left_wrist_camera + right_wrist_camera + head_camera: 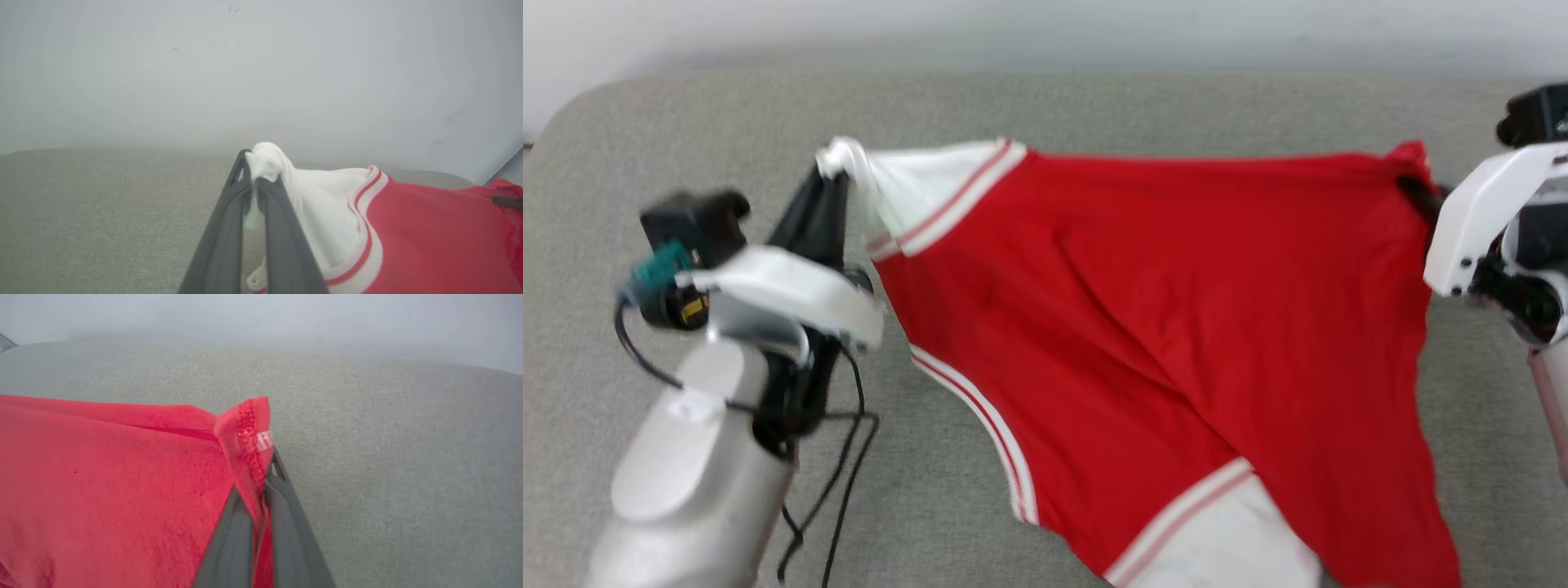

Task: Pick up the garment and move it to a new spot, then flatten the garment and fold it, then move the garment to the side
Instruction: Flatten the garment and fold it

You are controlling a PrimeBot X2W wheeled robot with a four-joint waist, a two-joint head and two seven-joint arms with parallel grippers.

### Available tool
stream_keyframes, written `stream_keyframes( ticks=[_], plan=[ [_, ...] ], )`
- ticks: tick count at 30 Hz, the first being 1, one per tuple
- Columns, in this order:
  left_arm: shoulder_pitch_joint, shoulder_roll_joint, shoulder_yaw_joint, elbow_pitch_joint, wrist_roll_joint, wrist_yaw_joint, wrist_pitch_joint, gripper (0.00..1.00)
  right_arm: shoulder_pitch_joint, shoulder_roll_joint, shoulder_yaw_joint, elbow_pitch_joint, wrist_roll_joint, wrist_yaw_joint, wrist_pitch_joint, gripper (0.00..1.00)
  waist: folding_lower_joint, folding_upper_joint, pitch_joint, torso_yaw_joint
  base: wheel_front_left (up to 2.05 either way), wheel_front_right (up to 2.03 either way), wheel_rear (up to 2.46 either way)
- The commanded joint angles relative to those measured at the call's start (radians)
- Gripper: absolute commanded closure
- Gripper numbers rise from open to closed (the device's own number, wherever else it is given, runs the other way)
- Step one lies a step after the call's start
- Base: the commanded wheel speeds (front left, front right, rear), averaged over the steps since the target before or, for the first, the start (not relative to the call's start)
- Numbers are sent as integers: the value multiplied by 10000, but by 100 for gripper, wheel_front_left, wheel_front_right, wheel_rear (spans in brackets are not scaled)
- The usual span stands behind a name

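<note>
The garment (1176,310), a bright red shirt with white sleeve ends and red-and-white striped trim, hangs stretched between both arms above a grey fabric surface. My left gripper (832,173) is shut on the white end of one sleeve (265,163). On the opposite side my right gripper (1421,192) is shut on a red hemmed corner (249,428). The lower part of the garment droops toward me, with a second white sleeve end (1225,531) at the bottom. Chest lettering is hidden.
The grey fabric surface (1094,106) spreads under and around the garment, ending at a pale wall (1045,24) behind. Its rounded corner is at the far left (572,114). Black cables (841,474) dangle from my left forearm.
</note>
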Motion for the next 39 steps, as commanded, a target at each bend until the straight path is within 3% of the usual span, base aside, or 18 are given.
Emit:
stream_keyframes(
  ticks=[1,12,24,31,39],
  plan=[
    [-406,-41,77,255,-65,-70,-16,100,-295,81,-172,170,-81,-15,-166,100,-1,0,-286,-257,0,0,0],
    [-5192,43,384,3648,109,-664,125,100,-3128,955,-1328,1451,-854,-16,-1828,100,-1,0,-278,-965,0,0,0],
    [-9318,415,445,5539,576,-878,36,100,-6637,915,-1827,2276,-1360,-19,-3050,100,-1,0,1206,-1315,0,0,0],
    [-10058,261,362,6100,498,-1072,84,100,-7254,1098,-1716,2680,-1477,-19,-3431,100,-1,0,2361,-1204,0,0,0],
    [-9389,1,455,6975,79,-1488,-186,100,-6786,1101,-956,3154,-1353,-18,-3717,100,-1,0,3028,-1036,0,0,0]
  ],
)
